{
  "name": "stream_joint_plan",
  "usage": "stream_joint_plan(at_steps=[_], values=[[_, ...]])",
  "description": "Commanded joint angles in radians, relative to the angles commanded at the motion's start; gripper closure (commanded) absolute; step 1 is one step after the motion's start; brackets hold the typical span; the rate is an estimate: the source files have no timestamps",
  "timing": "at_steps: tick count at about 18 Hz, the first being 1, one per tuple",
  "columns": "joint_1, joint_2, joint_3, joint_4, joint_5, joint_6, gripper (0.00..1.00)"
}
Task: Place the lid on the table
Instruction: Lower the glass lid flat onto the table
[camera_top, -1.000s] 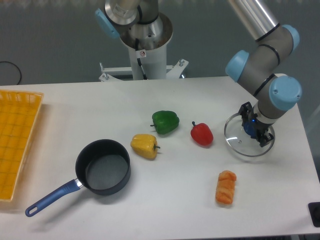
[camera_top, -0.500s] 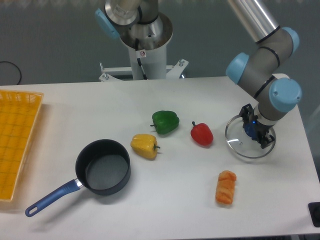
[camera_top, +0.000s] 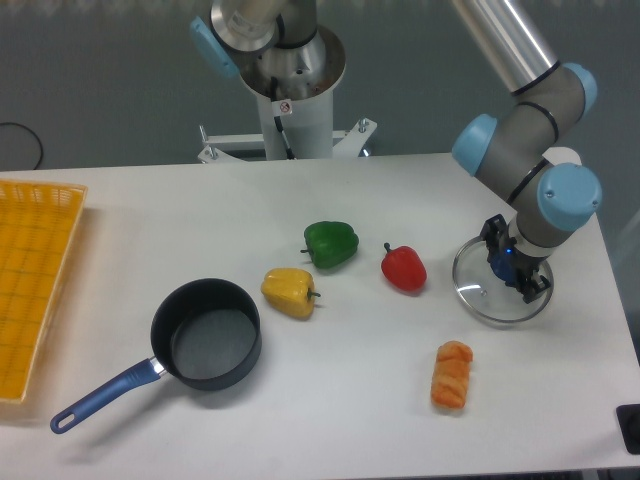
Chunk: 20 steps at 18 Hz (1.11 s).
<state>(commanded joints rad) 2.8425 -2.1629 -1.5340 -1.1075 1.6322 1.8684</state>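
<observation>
Along the lower edge of the frame the table (camera_top: 330, 420) shows bare white surface, with a dark object (camera_top: 630, 428) cut off at the lower right corner. Just above, an orange pastry (camera_top: 452, 375) lies right of centre, and a saucepan (camera_top: 205, 335) with a blue handle sits at lower left, the handle pointing toward the near left edge. A yellow tray (camera_top: 30, 290) runs off the left edge. Mid-table lie a yellow pepper (camera_top: 289, 292), a green pepper (camera_top: 330, 244) and a red pepper (camera_top: 403, 267), each apart from the others, with open white surface between them and the pan. At right of the frame, near the table's right edge, the lid (camera_top: 478, 297) lies on or just over the tabletop. The gripper (camera_top: 513, 270) stands over its middle, jaws close together about the knob; whether they pinch it I cannot tell. At upper centre the arm's base (camera_top: 293, 90) carries a small sticker, too small to read.
</observation>
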Motion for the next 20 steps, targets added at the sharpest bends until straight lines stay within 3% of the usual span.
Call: stream_joint_plan(at_steps=[20], values=[[-0.005,0.000,-0.023,0.006,0.025,-0.003,0.41]])
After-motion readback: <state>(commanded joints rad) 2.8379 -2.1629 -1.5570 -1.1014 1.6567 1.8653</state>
